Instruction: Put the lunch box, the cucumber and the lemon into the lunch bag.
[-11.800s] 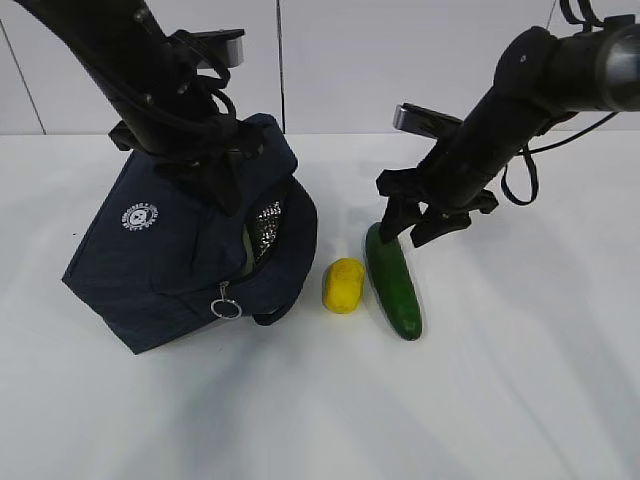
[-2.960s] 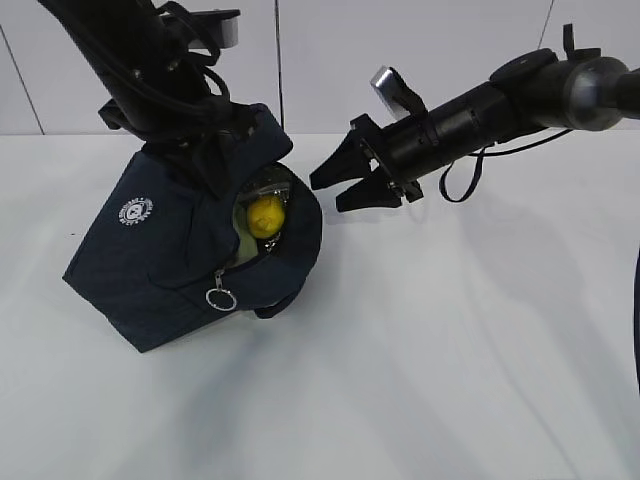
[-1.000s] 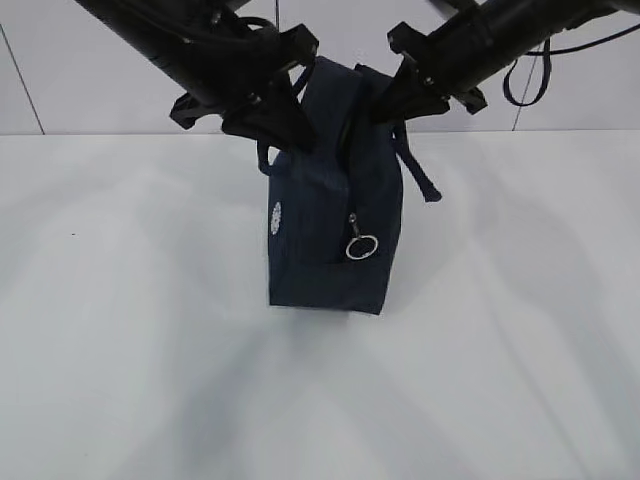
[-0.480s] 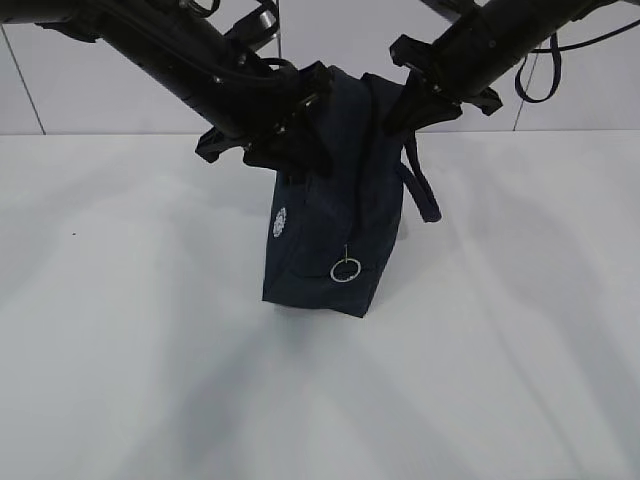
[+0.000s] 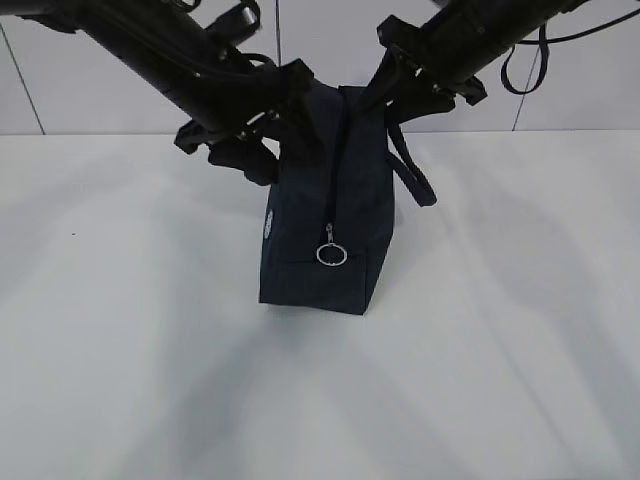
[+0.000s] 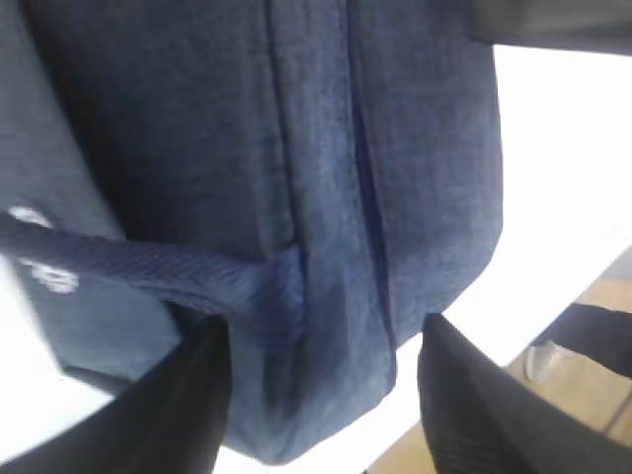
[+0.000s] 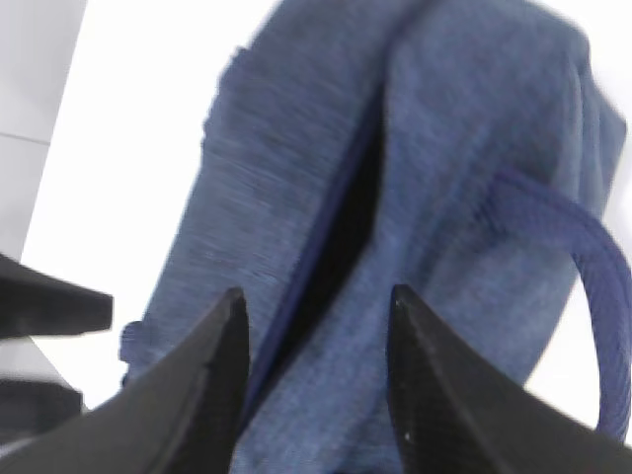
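Observation:
The navy lunch bag (image 5: 325,200) stands upright on the white table (image 5: 120,350), its zipper end and silver ring pull (image 5: 332,255) facing the exterior view. My left gripper (image 5: 272,130) is at the bag's upper left corner. In the left wrist view its jaws (image 6: 324,331) stand apart with loose bag fabric (image 6: 326,197) between them, unclamped. My right gripper (image 5: 405,95) is at the upper right corner, and its jaws (image 7: 316,294) are spread over the bag's top seam (image 7: 346,227). The lunch box, cucumber and lemon are hidden.
A loop handle (image 5: 412,175) hangs down the bag's right side and shows in the right wrist view as a handle (image 7: 583,247). A pale wall (image 5: 330,40) rises behind the table.
My left gripper has gone from shut on the bag's top to open. The bag has been lifted upright and turned, so its zipper end faces the camera.

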`<action>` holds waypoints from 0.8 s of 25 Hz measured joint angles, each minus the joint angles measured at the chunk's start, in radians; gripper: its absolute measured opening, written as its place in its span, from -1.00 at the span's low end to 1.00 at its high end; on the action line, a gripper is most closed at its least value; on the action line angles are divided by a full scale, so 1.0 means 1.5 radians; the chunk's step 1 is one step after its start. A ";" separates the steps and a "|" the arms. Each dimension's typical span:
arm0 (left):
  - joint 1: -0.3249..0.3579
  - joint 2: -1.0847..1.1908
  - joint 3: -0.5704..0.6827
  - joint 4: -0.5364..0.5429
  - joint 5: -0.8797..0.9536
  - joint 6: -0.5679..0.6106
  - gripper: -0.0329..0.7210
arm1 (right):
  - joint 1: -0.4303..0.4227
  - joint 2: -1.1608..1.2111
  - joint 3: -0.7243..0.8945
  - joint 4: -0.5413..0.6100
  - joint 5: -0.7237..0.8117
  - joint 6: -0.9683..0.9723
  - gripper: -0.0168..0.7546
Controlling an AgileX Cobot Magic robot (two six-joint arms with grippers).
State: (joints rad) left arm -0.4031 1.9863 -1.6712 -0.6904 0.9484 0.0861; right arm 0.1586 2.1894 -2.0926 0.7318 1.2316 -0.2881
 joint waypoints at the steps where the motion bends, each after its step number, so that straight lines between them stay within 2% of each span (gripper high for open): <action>1: 0.008 -0.007 0.000 0.006 0.000 0.000 0.24 | 0.000 0.000 -0.010 0.002 0.000 0.000 -0.07; 6: 0.042 -0.061 0.000 0.068 -0.007 0.000 0.22 | 0.000 -0.007 -0.064 0.009 0.000 -0.001 -0.05; 12: 0.043 -0.129 0.000 0.171 -0.038 0.000 0.21 | 0.000 -0.079 -0.077 0.015 0.004 -0.028 -0.07; 20: 0.042 -0.217 0.000 0.254 -0.073 0.000 0.21 | 0.000 -0.195 -0.078 0.024 0.012 -0.071 -0.10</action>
State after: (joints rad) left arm -0.3401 1.6616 -1.6712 -0.3099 0.8392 0.0861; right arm 0.1586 1.8975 -2.2095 0.7671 1.2502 -0.3943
